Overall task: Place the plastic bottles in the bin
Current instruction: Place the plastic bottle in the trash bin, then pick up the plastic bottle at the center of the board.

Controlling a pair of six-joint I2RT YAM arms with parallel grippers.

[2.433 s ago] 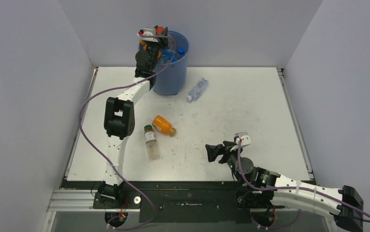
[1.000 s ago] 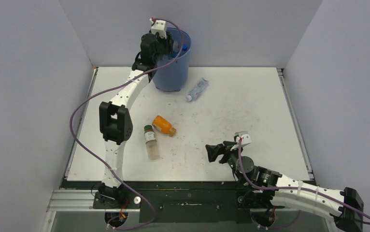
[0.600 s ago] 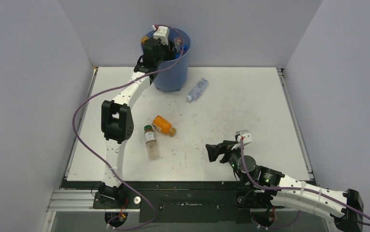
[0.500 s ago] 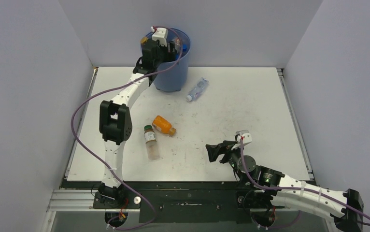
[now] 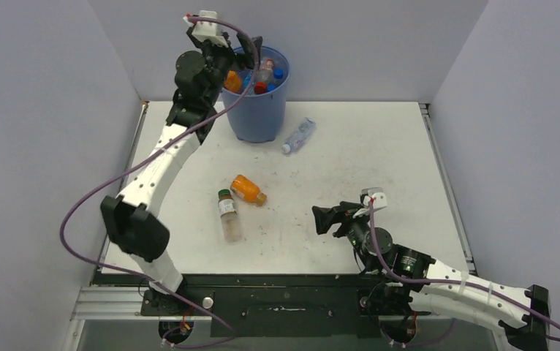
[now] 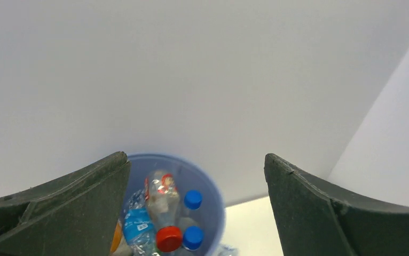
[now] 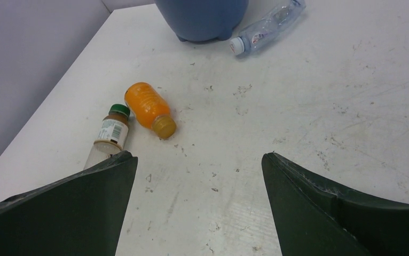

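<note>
- desk (image 5: pixel 379 161): carries bin + 3 loose btls.
- bin (image 5: pixel 261 110): upright, just below & ahead of left jaws; several btls (image 6: pixel 162 213) inside.
- left jaws: spread wide, empty, raised over the bin's rim.
- right jaws: spread wide, empty, low over desk.
- orange btl (image 7: pixel 148 106) + green-cap btl (image 7: pixel 110 136): lying ahead-left of right jaws.
- clear btl (image 7: pixel 269 24): far ahead, beside bin.

Walls (image 5: pixel 36 110): plain pale grey; left, back, right.
Table (image 5: pixel 379 161): white top, scuffed, speckled.
Base plate (image 5: pixel 292 318): black, at near edge.
Light: even, soft shadows.
</note>
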